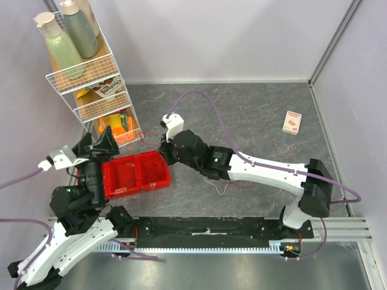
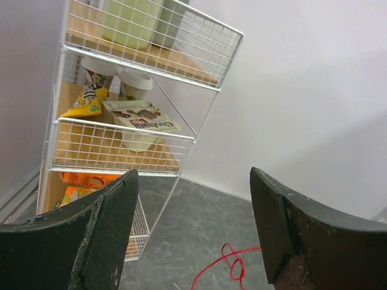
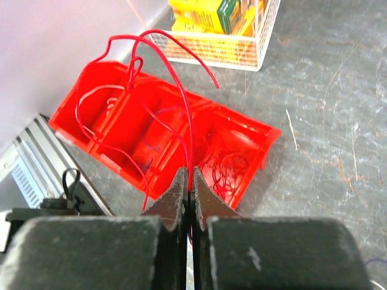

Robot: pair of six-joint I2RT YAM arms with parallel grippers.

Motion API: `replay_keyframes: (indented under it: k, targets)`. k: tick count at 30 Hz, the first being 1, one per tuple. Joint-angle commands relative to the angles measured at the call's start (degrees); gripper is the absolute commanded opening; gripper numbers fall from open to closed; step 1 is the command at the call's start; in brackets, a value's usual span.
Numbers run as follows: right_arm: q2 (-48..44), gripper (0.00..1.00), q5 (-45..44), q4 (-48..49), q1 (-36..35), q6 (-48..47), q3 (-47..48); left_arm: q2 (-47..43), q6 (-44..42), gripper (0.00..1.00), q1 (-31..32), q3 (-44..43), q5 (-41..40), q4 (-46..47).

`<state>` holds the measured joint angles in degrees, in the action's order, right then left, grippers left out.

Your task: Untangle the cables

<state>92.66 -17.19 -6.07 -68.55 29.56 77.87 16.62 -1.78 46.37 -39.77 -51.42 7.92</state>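
From above, the left gripper (image 1: 97, 140) is at the table's left edge, beside a wire shelf (image 1: 91, 78), with its fingers spread wide. The right gripper (image 1: 164, 150) reaches across to the right end of a red bin (image 1: 154, 169). A few thin cables (image 1: 221, 184) lie on the table under the right arm. A small box (image 1: 292, 122) lies near the table's right edge.

In the left wrist view, the left gripper (image 2: 192, 181) gapes with nothing between its fingers. A red cable (image 2: 233, 263) loops in the air, well apart from them, and the wire shelf (image 2: 121, 139) stands behind.

In the right wrist view, the right gripper (image 3: 188, 175) is pinched fully together on a red cable (image 3: 189, 139), which arches up over the red bin (image 3: 260, 136). More red cable lies coiled in the bin's compartments.
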Motion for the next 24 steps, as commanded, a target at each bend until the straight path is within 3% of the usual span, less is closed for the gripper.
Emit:
replay_keyframes:
  k: [1,10,17,24]
  targets:
    - [2.69,0.0,4.88,-0.17,2.02,-1.08,5.36,-3.26,-7.8,0.8,0.04,4.35,0.18,11.59]
    - [13.76,0.0,2.87,-4.38,1.76,-4.43,7.38,-3.17,-5.6,0.79,-0.05,6.28,0.97,8.6]
    - [17.64,0.0,2.95,-13.7,0.79,4.52,10.29,-1.25,-5.52,0.78,-0.23,6.81,0.53,8.43]
    - [22.99,0.0,5.58,-14.59,0.88,12.36,15.64,4.12,-1.82,0.77,-0.31,4.35,-1.14,2.72]
